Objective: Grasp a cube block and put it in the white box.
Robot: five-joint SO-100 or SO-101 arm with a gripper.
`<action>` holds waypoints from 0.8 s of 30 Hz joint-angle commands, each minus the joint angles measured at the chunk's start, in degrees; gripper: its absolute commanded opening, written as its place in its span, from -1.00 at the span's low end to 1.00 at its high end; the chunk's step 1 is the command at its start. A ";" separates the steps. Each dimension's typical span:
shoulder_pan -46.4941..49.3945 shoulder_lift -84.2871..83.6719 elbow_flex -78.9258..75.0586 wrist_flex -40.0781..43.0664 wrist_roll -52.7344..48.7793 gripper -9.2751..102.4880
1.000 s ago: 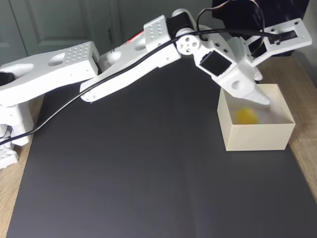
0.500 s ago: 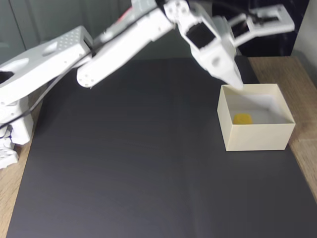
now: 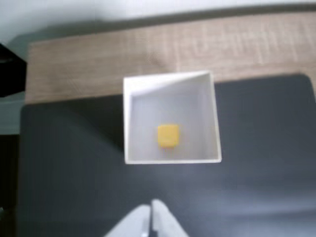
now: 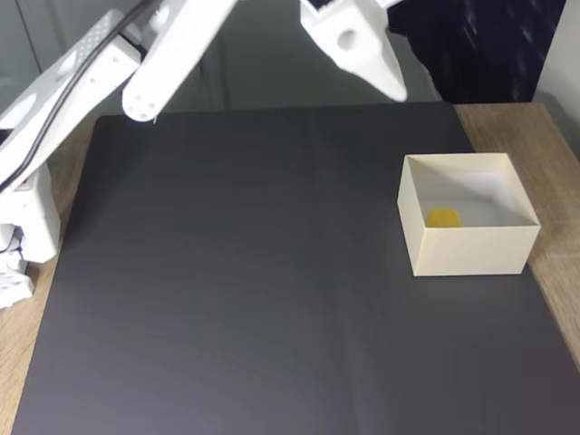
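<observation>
White plastic arm (image 4: 172, 45) with perforated panels, a black cable, and a tapered white claw (image 4: 385, 77).

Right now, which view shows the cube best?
The wrist view: it looks straight down into the box, so the cube shows whole on the floor. In the fixed view the front wall hides part of the cube.

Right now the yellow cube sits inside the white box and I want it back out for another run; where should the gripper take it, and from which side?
Probably straight down from above: the white box has no lid, and its walls block any sideways approach. Grip the yellow cube across two opposite flat sides; it lies flat on the floor, apart from every wall, so the fingers should fit.
</observation>
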 commanded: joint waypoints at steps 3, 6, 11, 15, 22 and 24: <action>-1.49 7.47 -1.67 0.35 -1.93 -0.82; -1.58 9.93 -0.44 0.44 -2.37 -0.81; -1.41 27.16 24.43 -2.11 -1.76 -0.83; -1.41 39.55 43.86 -8.17 -0.62 -0.83; -2.90 58.01 71.89 -20.04 -3.78 -0.83; -3.52 62.67 78.84 -22.24 -4.31 -0.83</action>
